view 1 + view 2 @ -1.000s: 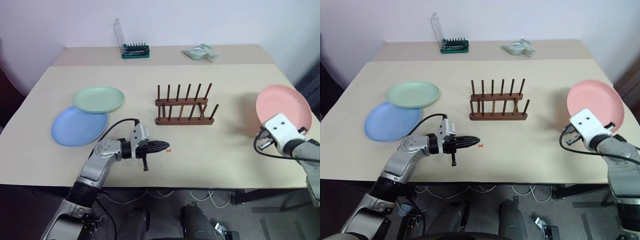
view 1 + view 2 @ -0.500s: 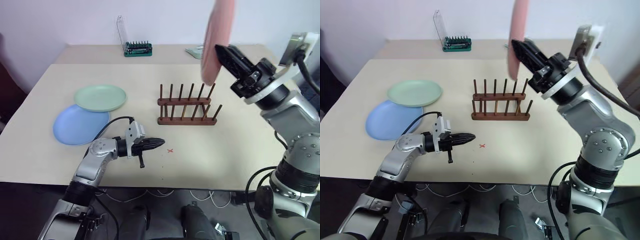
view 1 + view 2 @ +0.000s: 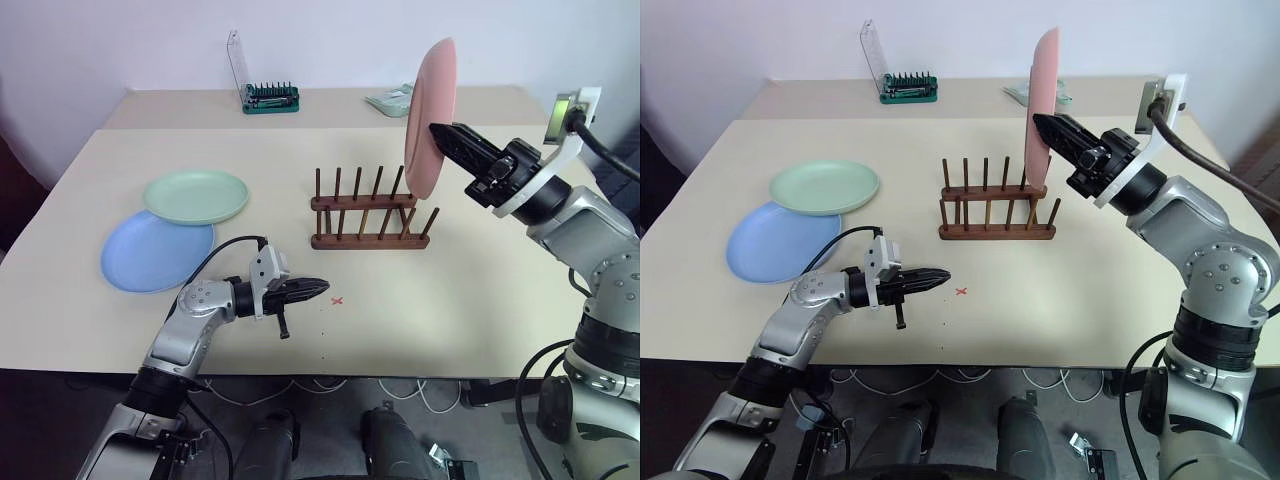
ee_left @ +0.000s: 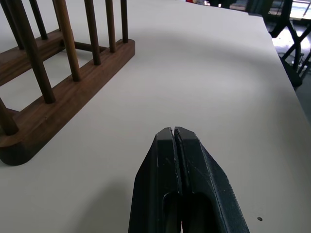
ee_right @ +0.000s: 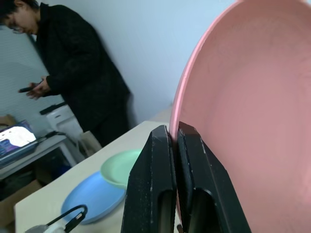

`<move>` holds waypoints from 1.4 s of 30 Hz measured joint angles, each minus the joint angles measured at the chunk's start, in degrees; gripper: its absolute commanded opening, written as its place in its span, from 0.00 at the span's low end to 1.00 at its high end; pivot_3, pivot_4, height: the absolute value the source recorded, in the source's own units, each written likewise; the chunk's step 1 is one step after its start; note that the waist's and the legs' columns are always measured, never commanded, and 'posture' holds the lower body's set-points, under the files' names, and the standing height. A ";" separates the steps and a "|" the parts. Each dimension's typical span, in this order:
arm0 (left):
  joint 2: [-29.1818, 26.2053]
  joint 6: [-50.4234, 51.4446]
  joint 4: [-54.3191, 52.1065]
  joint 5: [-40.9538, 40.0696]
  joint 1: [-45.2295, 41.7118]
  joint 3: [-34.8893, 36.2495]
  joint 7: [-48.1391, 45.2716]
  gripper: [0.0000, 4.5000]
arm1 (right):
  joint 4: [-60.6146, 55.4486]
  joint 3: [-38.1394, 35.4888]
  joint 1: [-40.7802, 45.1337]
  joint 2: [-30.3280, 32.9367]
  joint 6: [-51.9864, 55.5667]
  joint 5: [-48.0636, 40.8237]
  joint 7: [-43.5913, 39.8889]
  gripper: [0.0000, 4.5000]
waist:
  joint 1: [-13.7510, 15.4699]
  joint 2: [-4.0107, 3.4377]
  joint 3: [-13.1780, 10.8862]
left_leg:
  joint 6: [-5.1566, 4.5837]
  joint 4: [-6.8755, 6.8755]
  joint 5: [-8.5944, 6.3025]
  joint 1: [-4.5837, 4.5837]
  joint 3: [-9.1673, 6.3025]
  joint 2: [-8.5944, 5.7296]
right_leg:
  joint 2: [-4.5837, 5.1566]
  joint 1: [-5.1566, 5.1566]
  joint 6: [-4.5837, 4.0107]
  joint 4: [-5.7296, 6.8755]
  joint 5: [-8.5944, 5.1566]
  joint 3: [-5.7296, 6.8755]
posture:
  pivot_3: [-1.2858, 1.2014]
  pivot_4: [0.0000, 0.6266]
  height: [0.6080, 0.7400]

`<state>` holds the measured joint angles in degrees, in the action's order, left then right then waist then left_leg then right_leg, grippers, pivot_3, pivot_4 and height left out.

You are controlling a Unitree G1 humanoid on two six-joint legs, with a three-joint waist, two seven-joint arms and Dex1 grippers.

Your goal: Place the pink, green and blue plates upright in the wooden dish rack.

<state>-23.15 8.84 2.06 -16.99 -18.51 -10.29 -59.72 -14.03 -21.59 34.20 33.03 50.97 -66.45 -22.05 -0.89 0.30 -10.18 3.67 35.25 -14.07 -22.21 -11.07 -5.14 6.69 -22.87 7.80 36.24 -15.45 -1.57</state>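
The right hand (image 3: 1044,127) pinches the rim of the pink plate (image 3: 1042,105), held upright above the right end of the wooden dish rack (image 3: 997,207). The left hand (image 3: 940,278), fingers pressed together, hovers over the surface (image 3: 1090,290) near the rack. The green plate (image 3: 825,186) overlaps the blue plate (image 3: 780,243) at the far left.

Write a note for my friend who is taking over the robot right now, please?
Right end effector: shut on the pink plate, holding it on edge above the right end of the wooden rack.
Left end effector: shut, holding nothing, low over the table in front of the rack.
Green plate and blue plate: lying flat at the table's left, green overlapping blue.
Done: pink plate picked up and turned upright.
Left: slot it between the pegs, then rack green and blue.
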 measured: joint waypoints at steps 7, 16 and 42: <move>-0.45 0.87 -0.87 -0.02 0.01 0.04 0.05 0.00 | 4.86 0.60 -0.07 0.19 0.48 0.93 -2.19 0.01 | 0.02 0.00 0.00 | 0.00 0.00 0.00 0.00 0.00 0.00 | 0.00 -0.01 0.00 0.00 0.00 0.00 | 0.52 0.24 1.00; -0.54 0.94 -1.19 -0.02 0.01 0.09 0.11 0.00 | 10.79 0.33 -0.48 0.40 0.53 2.14 -5.55 0.15 | 0.03 0.00 0.00 | 0.00 0.00 0.00 0.00 0.01 0.00 | 0.00 0.00 0.00 0.00 0.00 0.00 | 0.52 0.24 1.00; 0.73 8.71 -4.45 -8.49 0.20 9.70 7.91 0.41 | 5.41 -2.75 -3.86 12.54 -15.09 22.37 -6.85 1.00 | -0.14 -0.01 0.00 | 0.00 0.02 0.00 -0.04 0.02 0.02 | -0.01 -0.06 0.02 0.02 0.01 -0.01 | 0.52 0.24 1.00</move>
<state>-22.42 17.55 -2.39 -25.47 -18.30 -0.59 -51.81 -8.62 -24.34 30.34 45.57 35.89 -44.09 -28.90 -1.02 0.29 -10.18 3.67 35.27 -14.07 -22.25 -11.05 -5.12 6.68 -22.92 7.82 36.26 -15.44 -1.58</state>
